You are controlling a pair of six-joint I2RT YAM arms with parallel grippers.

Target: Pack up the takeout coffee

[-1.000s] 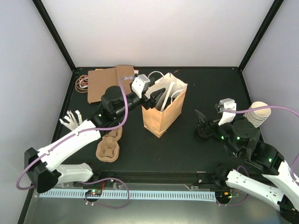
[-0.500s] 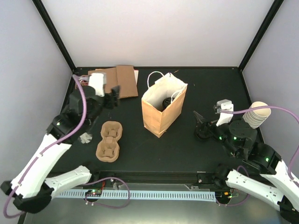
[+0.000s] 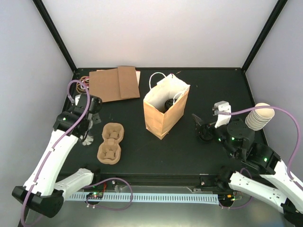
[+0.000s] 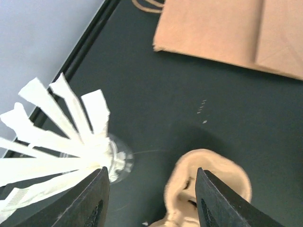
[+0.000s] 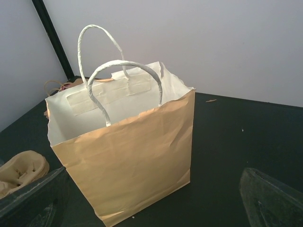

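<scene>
**Top external view.**
- Paper bag (image 3: 165,113): upright and open-mouthed at the middle of the table (image 3: 142,161).
- Takeout coffee (image 3: 166,104): a dark round shape down inside the bag, mostly hidden by its walls. How many cups are there cannot be told.
- Left gripper (image 3: 93,116): at the left side, well apart from the bag and the coffee. The pulp tray (image 3: 110,142) lies between them, its pockets empty.
- Right gripper (image 3: 199,126): right of the bag, near it but not touching, pointed toward it.
- Flat brown bags (image 3: 116,82): at the rear left.
- Stack of cream cups (image 3: 260,117): at the far right.

**Left wrist view.**
- Left gripper (image 4: 150,171): jaws spread, nothing between them.
- White stirrers (image 4: 57,137): fanned in a clear cup just beside the left finger.
- Pulp tray (image 4: 208,179): one end sits by the right finger.
- Flat brown bags (image 4: 227,33): beyond the fingers.
- No coffee shows in this view.

**Right wrist view.**
- Right gripper (image 5: 154,172): jaws wide apart and empty.
- Paper bag (image 5: 128,161): stands straight ahead of the fingers, handles up. Its contents are hidden from this angle.
- Pulp tray (image 5: 21,170): at the left edge.
</scene>
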